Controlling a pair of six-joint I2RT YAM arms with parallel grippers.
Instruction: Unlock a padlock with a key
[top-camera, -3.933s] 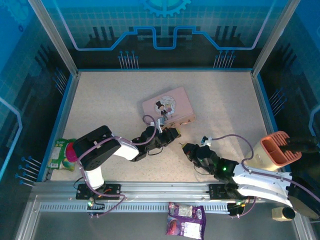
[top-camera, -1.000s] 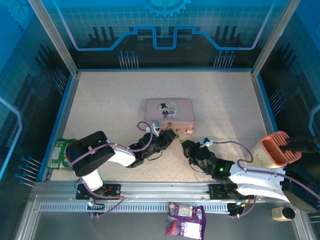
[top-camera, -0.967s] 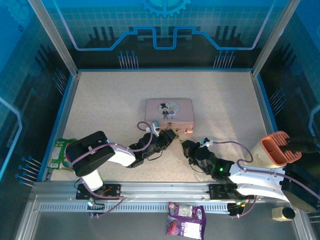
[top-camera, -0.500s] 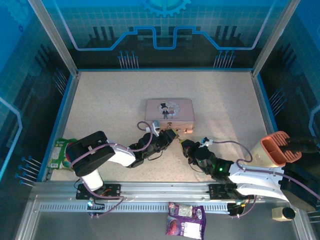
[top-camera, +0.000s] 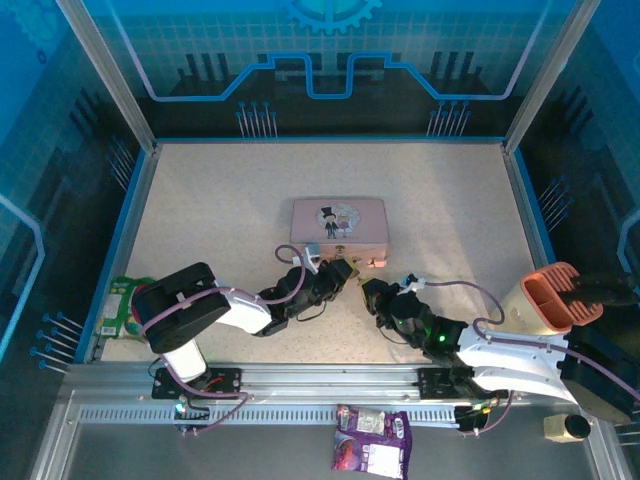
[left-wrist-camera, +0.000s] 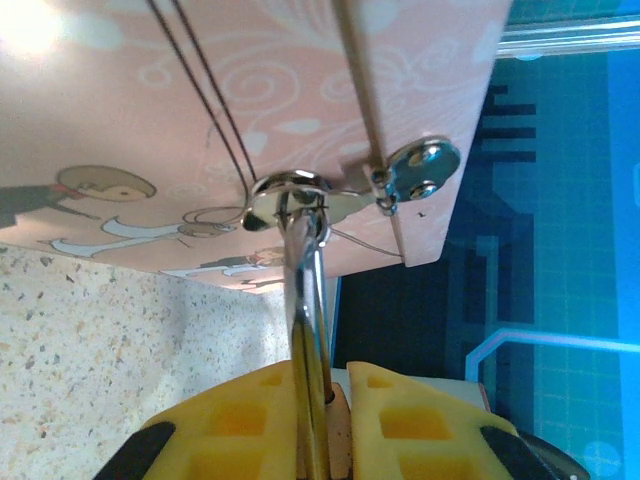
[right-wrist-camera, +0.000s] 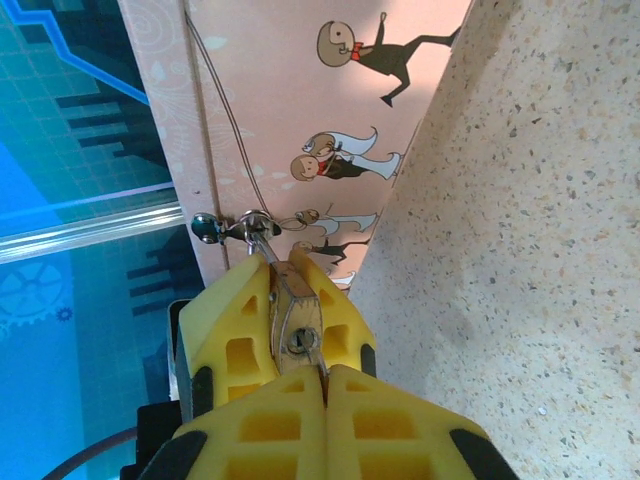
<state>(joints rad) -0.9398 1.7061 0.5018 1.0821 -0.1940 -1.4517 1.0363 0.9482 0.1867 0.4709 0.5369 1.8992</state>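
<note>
Speckled tabletop (top-camera: 220, 200), pink box (top-camera: 338, 220) mid-table: padlock (right-wrist-camera: 290, 315) hooked through box clasp (right-wrist-camera: 212, 228), pinched tight in left gripper (right-wrist-camera: 275, 265), keyhole (right-wrist-camera: 300, 343) facing out; right gripper closed on thin silver key; risk of dragging box or bending clasp under any sideways pull.

- Left arm (top-camera: 235, 303): white link shells, black joint housings, black base.
- Right arm (top-camera: 510, 355): same white shells and black joints; small green light (top-camera: 441, 338) on a black link.
- Purple cables (top-camera: 470, 287) loop along both arms.
- Left gripper (left-wrist-camera: 322, 375): yellow moulded fingers (left-wrist-camera: 235, 420) with square recesses, black backing.
- Right gripper (right-wrist-camera: 325, 378): same yellow fingers (right-wrist-camera: 260, 425) with recesses, black edges.
</note>
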